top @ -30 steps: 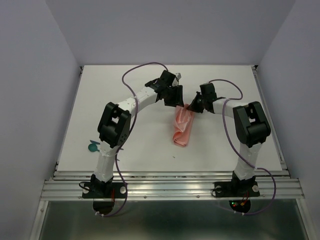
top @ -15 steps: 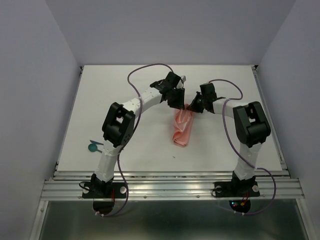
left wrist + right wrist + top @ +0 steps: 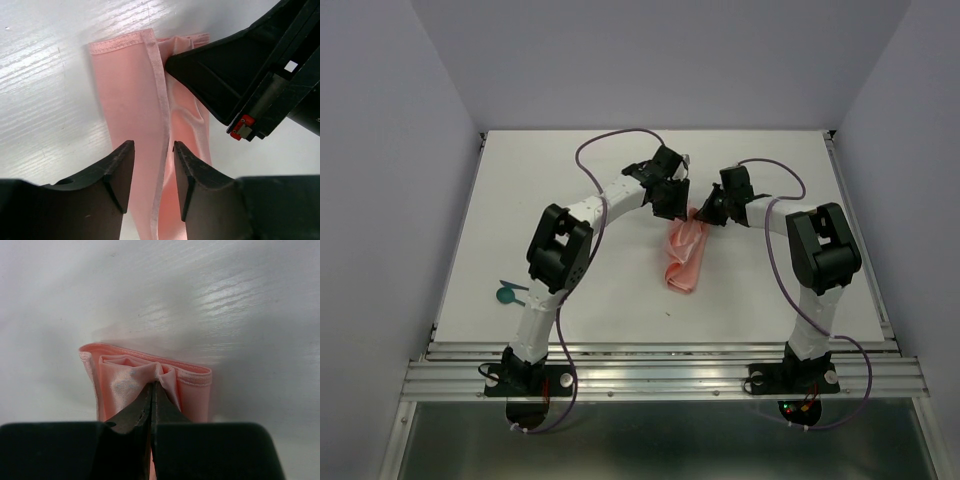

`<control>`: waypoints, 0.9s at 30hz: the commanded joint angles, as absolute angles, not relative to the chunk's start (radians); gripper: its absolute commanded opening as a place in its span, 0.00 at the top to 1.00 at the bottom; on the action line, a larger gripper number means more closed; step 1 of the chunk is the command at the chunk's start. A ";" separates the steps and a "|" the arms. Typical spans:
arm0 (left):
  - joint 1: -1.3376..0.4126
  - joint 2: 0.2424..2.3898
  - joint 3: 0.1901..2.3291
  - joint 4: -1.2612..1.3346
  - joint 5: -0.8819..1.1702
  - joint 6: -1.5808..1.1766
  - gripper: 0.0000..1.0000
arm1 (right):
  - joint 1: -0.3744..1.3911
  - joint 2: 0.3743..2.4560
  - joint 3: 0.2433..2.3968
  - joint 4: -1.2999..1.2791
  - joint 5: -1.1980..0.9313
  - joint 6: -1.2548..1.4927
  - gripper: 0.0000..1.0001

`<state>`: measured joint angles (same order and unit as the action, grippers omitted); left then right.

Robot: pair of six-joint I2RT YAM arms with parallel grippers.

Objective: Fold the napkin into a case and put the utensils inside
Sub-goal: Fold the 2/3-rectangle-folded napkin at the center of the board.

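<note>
While the right hand (image 3: 151, 386) pinches the napkin (image 3: 125, 90), the left hand (image 3: 154, 152) hovers parted above.

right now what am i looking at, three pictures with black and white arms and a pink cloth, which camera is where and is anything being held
These are two robot arms bolted to the near edge of a white table. The wide picture comes from a fixed camera above and behind them. The other two come from small cameras on each wrist, looking past that arm's own gripper. On the table lie a salmon-pink napkin, folded into a narrow strip, and a teal utensil far to the left. The right gripper is shut, pinching the napkin's far end. The left gripper is open, its fingers either side of a hemmed edge, holding nothing.
</note>
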<state>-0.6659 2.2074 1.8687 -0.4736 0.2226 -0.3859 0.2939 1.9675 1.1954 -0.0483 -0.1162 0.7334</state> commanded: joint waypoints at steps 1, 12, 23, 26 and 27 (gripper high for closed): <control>-0.681 2.192 1.930 -0.491 0.178 -0.356 0.50 | 0.287 1.970 1.172 -0.110 -0.110 0.718 0.99; -0.706 2.224 1.957 -0.518 0.173 -0.331 0.49 | 0.287 1.970 1.170 -0.110 -0.112 0.718 0.99; -0.722 2.249 2.000 -0.577 0.054 -0.310 0.58 | 0.287 1.971 1.172 -0.112 -0.120 0.718 0.99; -0.723 2.250 2.014 -0.587 0.048 -0.308 0.64 | 0.287 1.971 1.173 -0.110 -0.120 0.716 0.99; -0.723 2.250 2.014 -0.588 0.049 -0.307 0.76 | 0.287 1.971 1.173 -0.112 -0.118 0.715 0.99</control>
<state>-0.7185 2.2620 1.9530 -0.5617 0.0856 -0.3313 0.2935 1.9675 1.1954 -0.0486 -0.1223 0.7330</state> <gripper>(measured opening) 0.329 0.013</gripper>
